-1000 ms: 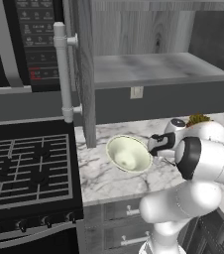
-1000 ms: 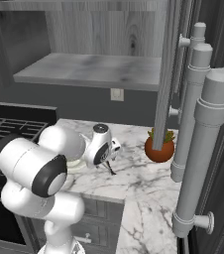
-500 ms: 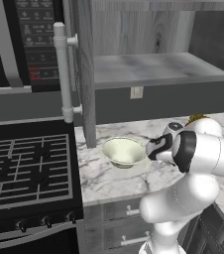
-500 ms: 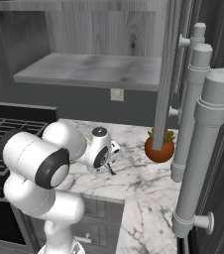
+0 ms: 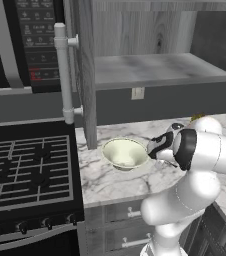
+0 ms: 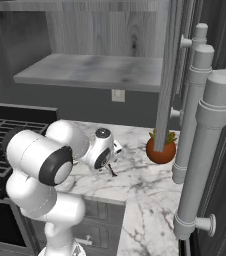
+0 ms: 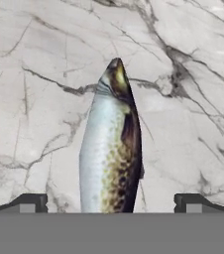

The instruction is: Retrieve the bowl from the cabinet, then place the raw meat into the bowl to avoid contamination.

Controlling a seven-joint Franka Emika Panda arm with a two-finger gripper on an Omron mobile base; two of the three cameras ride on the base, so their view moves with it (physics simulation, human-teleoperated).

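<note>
The cream-white bowl (image 5: 125, 152) sits upright on the marble counter (image 5: 110, 182), below the open cabinet (image 5: 155, 70). Just to its right, my gripper (image 5: 158, 148) hangs low over the counter. In the hand view the raw meat (image 7: 111, 154), a silvery fish with a dark speckled side, lies flat on the marble. My gripper (image 7: 111, 203) is open and straddles its near end; the fingertips (image 7: 29, 202) stand wide on either side without touching it. From the right base view the hand (image 6: 105, 152) points down at the counter.
The cabinet door (image 5: 85, 75) stands open edge-on left of the bowl. An orange-brown plant pot (image 6: 161, 150) stands at the back right, near long bar handles (image 6: 200, 150). A black stove (image 5: 30, 170) and a microwave (image 5: 30, 45) are to the left.
The bowl has gone from tilted beside the gripper to resting upright on the counter. The hand has sunk slightly toward the counter. The jaws stayed open.
</note>
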